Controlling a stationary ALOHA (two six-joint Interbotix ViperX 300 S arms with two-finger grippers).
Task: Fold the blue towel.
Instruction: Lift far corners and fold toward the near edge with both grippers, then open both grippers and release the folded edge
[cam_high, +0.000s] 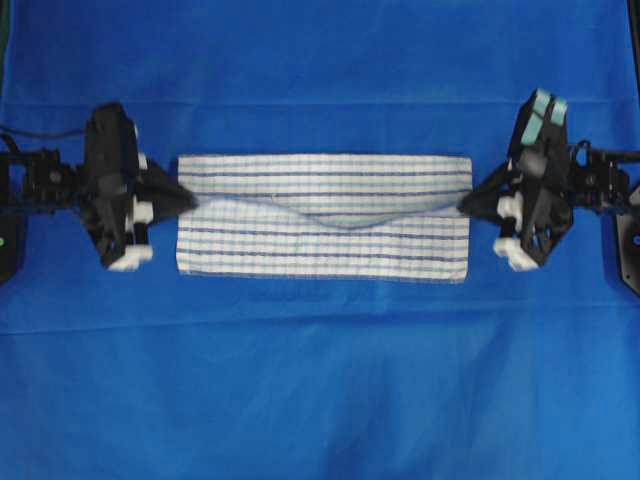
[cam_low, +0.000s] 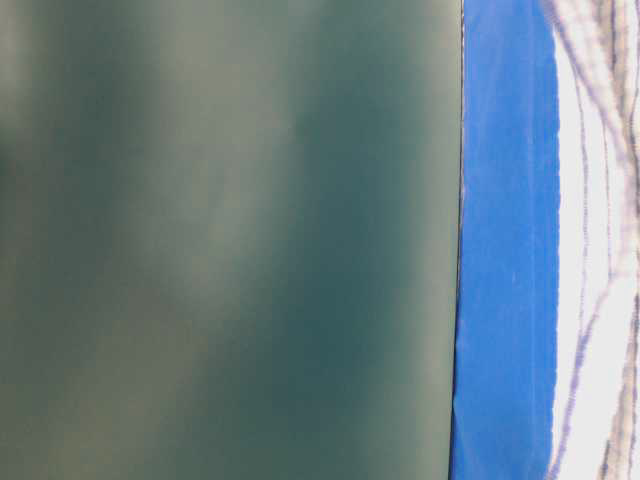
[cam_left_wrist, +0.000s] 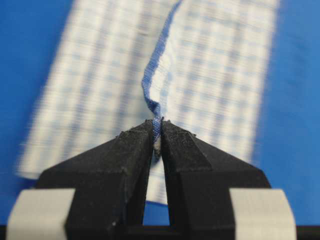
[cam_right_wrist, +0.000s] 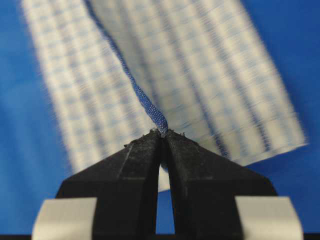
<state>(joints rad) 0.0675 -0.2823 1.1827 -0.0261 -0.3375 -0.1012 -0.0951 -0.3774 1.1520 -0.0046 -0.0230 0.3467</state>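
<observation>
Across the overhead frame we see a large plain blue table sheet (cam_high: 320, 380). At its centre lies the rectangular white woven towel with thin blue stripes (cam_high: 320, 245). Our left gripper (cam_high: 190, 200) and right gripper (cam_high: 468, 205) each pinch its raised blue-hemmed edge (cam_left_wrist: 156, 125) at mid-left and mid-right.

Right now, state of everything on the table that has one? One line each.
Left claw: shut on the striped towel's blue hem at its left end.
Right claw: shut on the towel's blue hem at its right end.
Striped towel: folded into a long band, top layer's edge lifted at both ends and sagging in the middle.
Blue table covering: spread flat under the towel.
</observation>
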